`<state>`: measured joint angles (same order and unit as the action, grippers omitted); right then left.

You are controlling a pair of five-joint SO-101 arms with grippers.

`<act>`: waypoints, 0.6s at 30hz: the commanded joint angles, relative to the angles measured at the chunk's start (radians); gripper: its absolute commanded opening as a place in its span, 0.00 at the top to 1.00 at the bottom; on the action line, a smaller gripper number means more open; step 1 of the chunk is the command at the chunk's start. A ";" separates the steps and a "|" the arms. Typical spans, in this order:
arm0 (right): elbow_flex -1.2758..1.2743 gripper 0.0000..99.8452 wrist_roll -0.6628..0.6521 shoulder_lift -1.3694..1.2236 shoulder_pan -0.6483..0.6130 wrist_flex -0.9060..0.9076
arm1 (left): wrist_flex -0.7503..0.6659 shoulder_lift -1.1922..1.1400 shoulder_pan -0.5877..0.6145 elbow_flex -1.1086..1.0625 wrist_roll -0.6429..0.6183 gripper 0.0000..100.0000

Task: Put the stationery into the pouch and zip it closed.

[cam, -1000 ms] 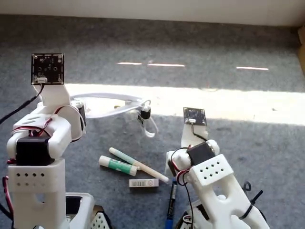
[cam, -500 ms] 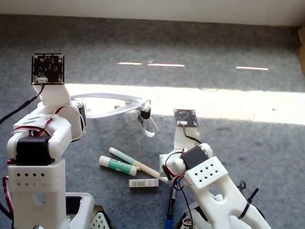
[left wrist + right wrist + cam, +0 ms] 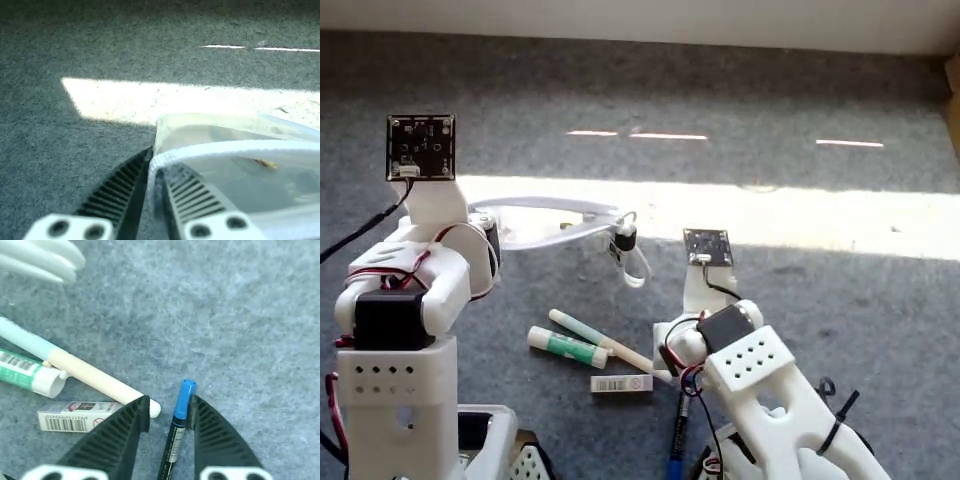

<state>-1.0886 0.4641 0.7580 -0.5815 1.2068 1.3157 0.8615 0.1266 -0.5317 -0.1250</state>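
Clamping the white edge of the clear pouch (image 3: 235, 165), the left pincer (image 3: 152, 157) is closed tight on it. The right pincer (image 3: 169, 401) sits low over the grey desk (image 3: 260, 315), parted and gripping nothing, its fingers on either side of the capped end of the blue pen (image 3: 184, 399). Just beside the blue pen lie a cream-and-green pen (image 3: 582, 329), a glue stick (image 3: 565, 346) and a small barcoded box (image 3: 621, 383).

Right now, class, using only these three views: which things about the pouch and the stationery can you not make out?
Pouch: zip and far end, left wrist view, cut off by the picture's edge; open or zipped, cannot tell.
Blue pen: back end, right wrist view, cut off by the edge; high view, cap end under the right arm.
Barcoded box: contents, print too small.
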 commanded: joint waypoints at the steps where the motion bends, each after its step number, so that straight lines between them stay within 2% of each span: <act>1: 0.016 0.88 0.009 -0.125 0.038 -0.013 | -0.011 -0.012 0.015 -0.008 -0.009 0.99; 8: 0.019 0.88 0.009 -0.272 0.094 -0.022 | -0.011 -0.012 0.015 -0.008 -0.009 0.99; 12: 0.021 0.88 0.009 -0.272 0.088 -0.042 | -0.011 -0.012 0.015 -0.008 -0.009 0.99; 18: 0.008 0.88 0.011 -0.283 0.015 -0.153 | -0.011 -0.012 0.015 -0.008 -0.009 0.99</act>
<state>-1.0856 0.4641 0.4772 -0.5324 1.1009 1.3126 0.8615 0.1266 -0.5317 -0.1250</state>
